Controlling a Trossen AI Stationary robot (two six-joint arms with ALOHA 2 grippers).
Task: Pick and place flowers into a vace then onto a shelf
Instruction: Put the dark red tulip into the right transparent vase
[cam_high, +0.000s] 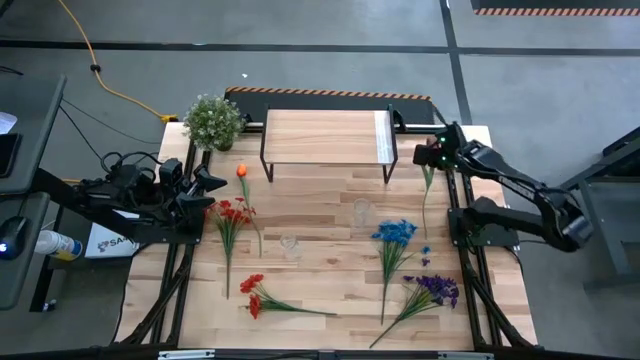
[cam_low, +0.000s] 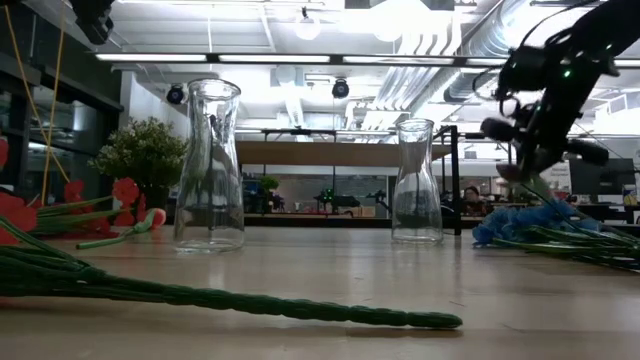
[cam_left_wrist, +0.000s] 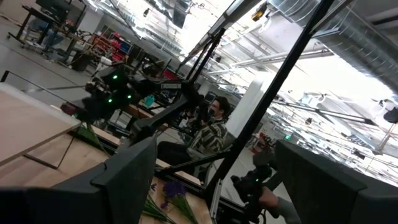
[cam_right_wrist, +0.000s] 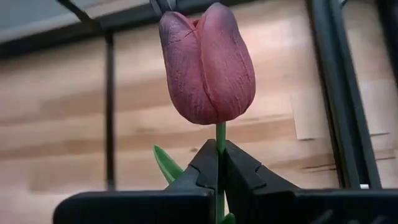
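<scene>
Stem of dark red tulip (cam_right_wrist: 207, 65) pinched between closed right jaws; left jaws open.

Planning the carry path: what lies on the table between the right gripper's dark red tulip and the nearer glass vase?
High view: bare wood between the right gripper, shut on the dark red tulip, and the vase.

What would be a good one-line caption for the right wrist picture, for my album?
Right gripper shut on the green stem of a dark red tulip, held above the wooden table.
</scene>
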